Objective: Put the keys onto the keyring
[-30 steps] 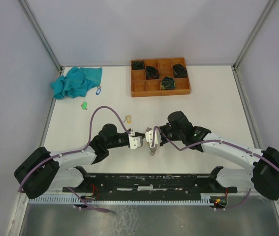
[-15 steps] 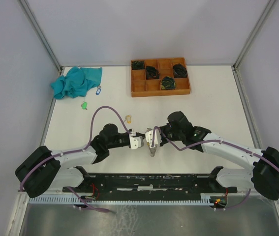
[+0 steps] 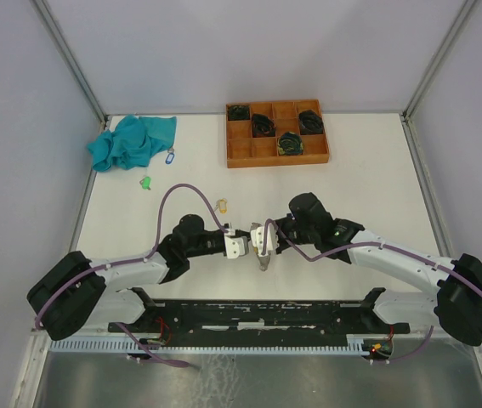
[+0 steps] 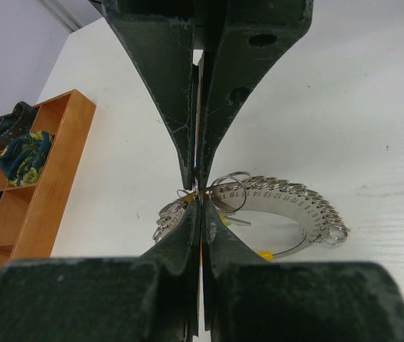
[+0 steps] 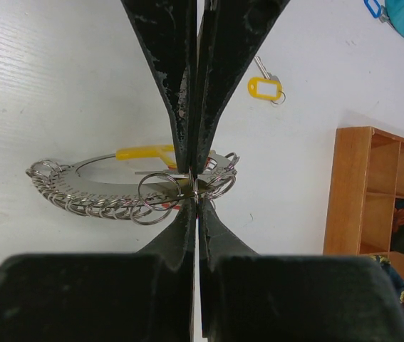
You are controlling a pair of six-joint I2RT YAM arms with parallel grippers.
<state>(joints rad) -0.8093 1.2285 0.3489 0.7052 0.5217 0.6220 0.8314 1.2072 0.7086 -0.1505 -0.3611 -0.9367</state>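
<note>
Two grippers sit tip to tip in our top view, left gripper [image 3: 234, 245] and right gripper [image 3: 263, 247]. The yellow-tagged key [image 3: 221, 204] lies loose just beyond, nearer the left. Left wrist: we see jaws pinched tight on the keyring [image 4: 280, 194]. Right wrist: likewise clamped on it, key up-right.

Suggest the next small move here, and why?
Probably a slight twist of the right gripper to work the small ring at its fingertips along: both it and the left gripper are shut on small rings of the keyring, threading unconfirmed.

Keyring [image 5: 98, 191] partly hidden behind right claw [image 5: 194, 187], wooden tray [image 5: 344, 199] cut off at edge.
</note>
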